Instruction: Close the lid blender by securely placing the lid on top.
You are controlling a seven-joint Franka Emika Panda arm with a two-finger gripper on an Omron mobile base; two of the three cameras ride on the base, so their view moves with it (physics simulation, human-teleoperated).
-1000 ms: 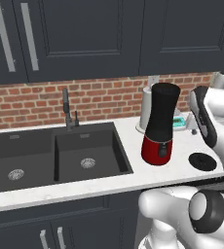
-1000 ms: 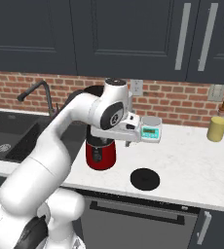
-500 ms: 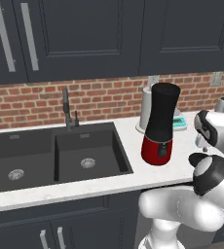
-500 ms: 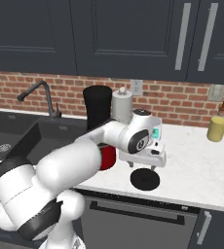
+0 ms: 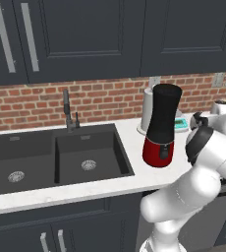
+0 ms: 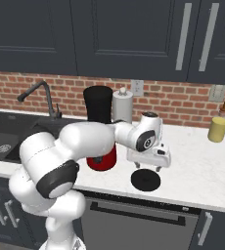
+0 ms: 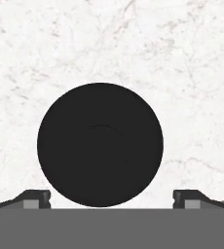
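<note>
The blender (image 5: 160, 133) is seen standing on the white marble desk (image 6: 202, 168), just right of the black double sink (image 5: 56, 157), with its tall black jar upright on the glossy red base and the jar's top uncovered. A white cylinder roll (image 6: 122, 106) is set just behind it, against the brick wall. In the right base view the blender (image 6: 100, 122) is partly hidden behind the white arm.

The round black lid (image 7: 100, 144) is laid flat on the desk, apart from the blender and to its right, near the desk's front edge. In the right base view the lid (image 6: 145, 180) is found directly below the gripper (image 6: 147, 168), which is pointed straight down and held just above it.

In the hand view the gripper (image 7: 111, 198) is centred over the lid: the two fingers (image 7: 35, 198) are spread wide, one at each side of the disc's lower edge, and the lid is not touched by either. The disc is framed between them, with bare marble visible all around it.

A yellow container (image 6: 217, 129) is placed well to the right, near the wall.
</note>
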